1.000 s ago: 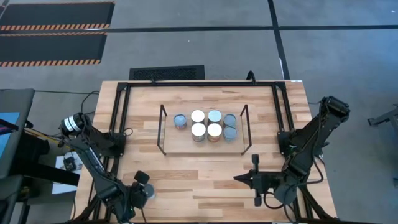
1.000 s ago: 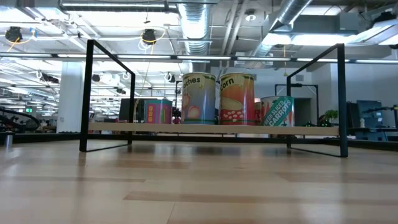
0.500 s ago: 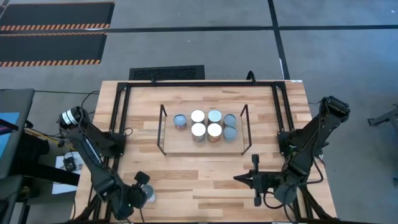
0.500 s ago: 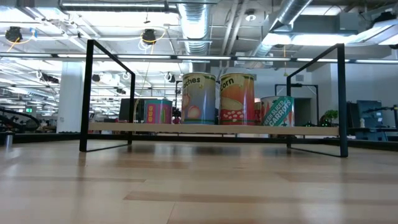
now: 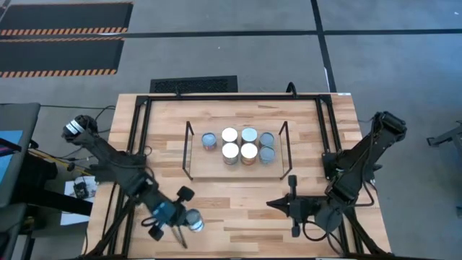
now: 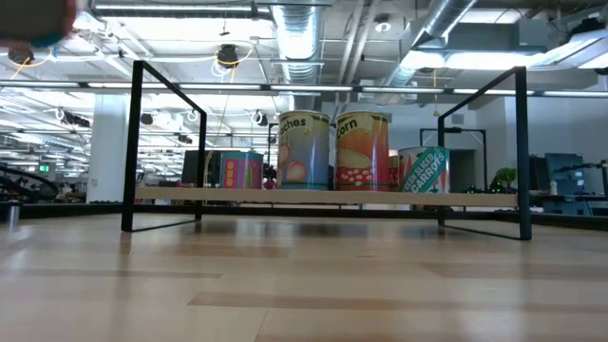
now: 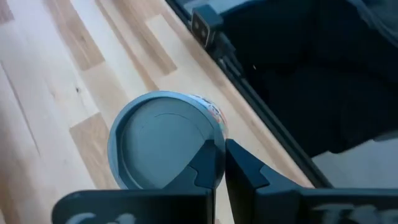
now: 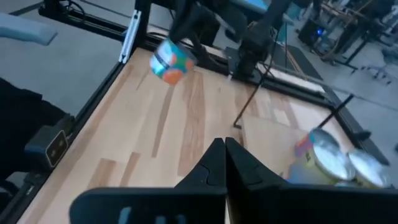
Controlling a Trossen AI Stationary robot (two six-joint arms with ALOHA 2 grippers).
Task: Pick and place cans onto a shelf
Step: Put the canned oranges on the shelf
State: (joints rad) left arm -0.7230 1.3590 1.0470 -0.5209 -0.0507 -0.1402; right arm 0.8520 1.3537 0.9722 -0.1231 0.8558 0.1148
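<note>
A tin can (image 5: 194,221) with a silvery-blue top and an orange label is near the table's front left, with my left gripper (image 5: 184,217) shut on it. It shows close up in the left wrist view as the can (image 7: 158,146), and farther off in the right wrist view as the can (image 8: 172,62). Several more cans (image 5: 240,144) stand upright on the low wooden shelf (image 5: 238,170) at the table's middle. My right gripper (image 5: 270,205) hangs shut and empty near the front right. My left gripper pinches the can's top rim (image 7: 215,133) between its two fingers. One finger (image 7: 204,167) lies over the top and the other (image 7: 245,169) is outside the side wall. The fingers slant down from the table's left. The can hangs tilted, clear of the table.
A black frame (image 5: 141,130) runs along the table's edges. The shelf's black wire uprights (image 6: 139,142) stand at its two short ends. Bare wood (image 5: 238,206) lies between the two grippers in front of the shelf.
My left gripper has shut on the can at the front left corner. It has then risen and swung toward the table's right, tipping up from pointing steeply down. The can has come with it, lifted off the table and tilted.
</note>
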